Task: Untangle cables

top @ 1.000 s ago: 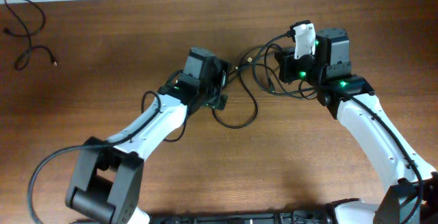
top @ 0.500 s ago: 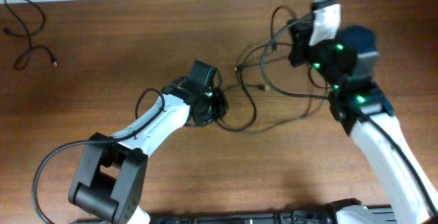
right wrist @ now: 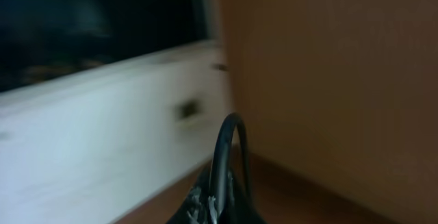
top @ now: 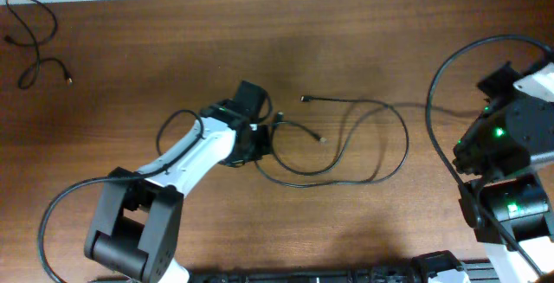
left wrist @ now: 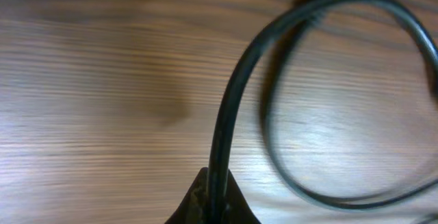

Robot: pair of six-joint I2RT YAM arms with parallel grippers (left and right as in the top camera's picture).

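Far away in the left corner of the table (top: 173,41), one lone cable (top: 41,51) lies by itself in loose bends. It is well apart from everything else.

Next comes the left arm (top: 186,157), one of the two arms. Its left gripper (left wrist: 213,198) is squeezed tight on one thin black strand of the tangled cables (top: 381,104). In the left wrist view, the strand rises from the fingertips and bends round into a loop that lies on the wood.

To the right of that gripper, near the middle of the table, the bunch spreads out in big open curves. I can count three small plug ends there. The first plug end (top: 305,99) is a little farther away. The other two plug ends are nearer, just right of the gripper (I cannot tell how many cords make up this bunch).

One strand runs on to the right and swings up in a wide arc to the right arm (top: 506,144) at the right edge. The right gripper (right wrist: 215,207) is pinched tight on a black strand too, though that view is blurry.
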